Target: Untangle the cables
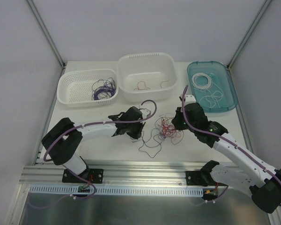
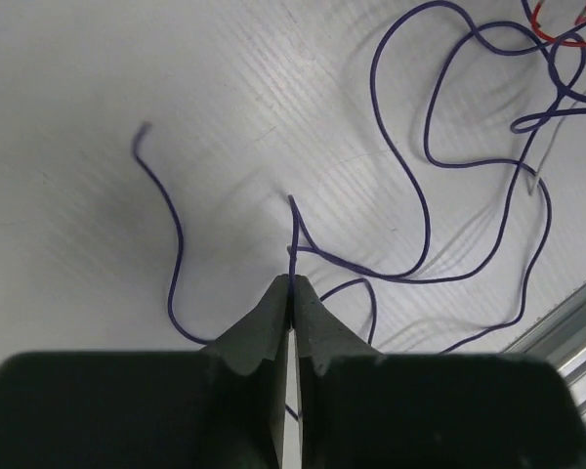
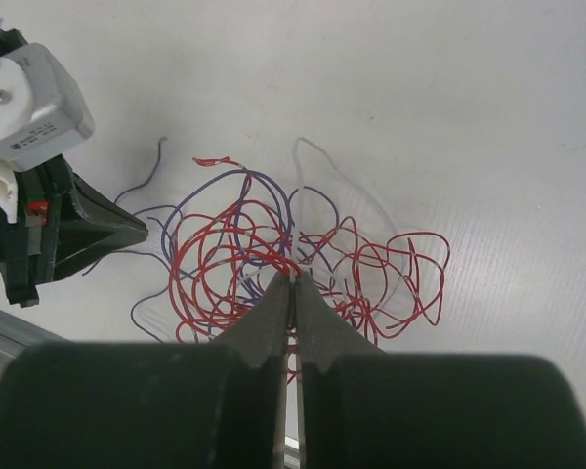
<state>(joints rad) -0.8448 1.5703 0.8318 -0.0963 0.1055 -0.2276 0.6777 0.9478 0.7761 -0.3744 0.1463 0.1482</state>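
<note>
Nothing in any view can be read as a word, brand, number or sign. The only printed matter is a small white rectangular sticker [image 3: 41,132] in the right wrist view. It is on the side of the light grey metal box [image 3: 20,83] mounted just above the black left gripper [image 3: 127,233]. The sticker carries a few short lines of tiny dark print, tilted with the box, but they are too small and blurred to make out any letter or digit.
</note>
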